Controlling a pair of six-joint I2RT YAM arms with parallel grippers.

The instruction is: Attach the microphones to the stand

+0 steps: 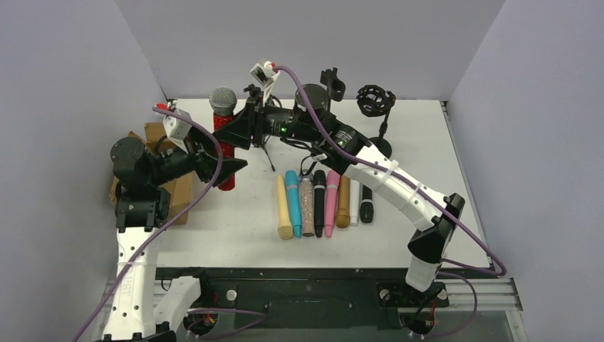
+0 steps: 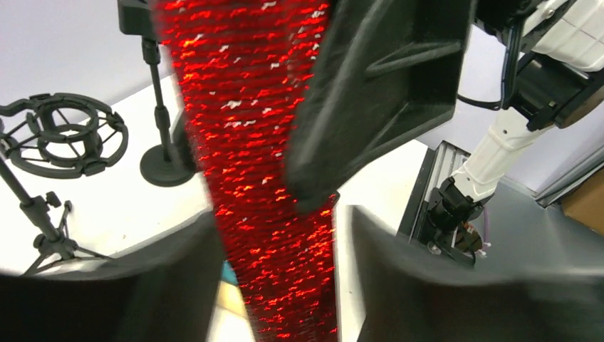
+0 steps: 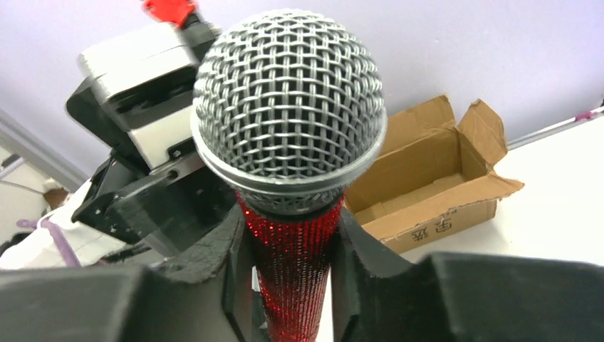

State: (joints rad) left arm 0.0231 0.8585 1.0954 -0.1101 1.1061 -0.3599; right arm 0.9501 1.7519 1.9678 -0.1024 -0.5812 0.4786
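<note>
Above table [image 1: 228, 246], both hands [image 1: 229, 168] [image 1: 229, 132] around microphone [image 1: 223, 100]

Ends of red microphone [image 2: 263, 178] cut off in left wrist view, cardboard box [image 1: 184, 192] partly behind left arm [image 1: 142, 171]

One microphone [image 1: 225, 139] is upright, left of the row of microphones [image 1: 324, 203] lying mid-table. Stands [image 1: 375, 100] rise behind; a box [image 1: 178, 191] sits far left.
</note>
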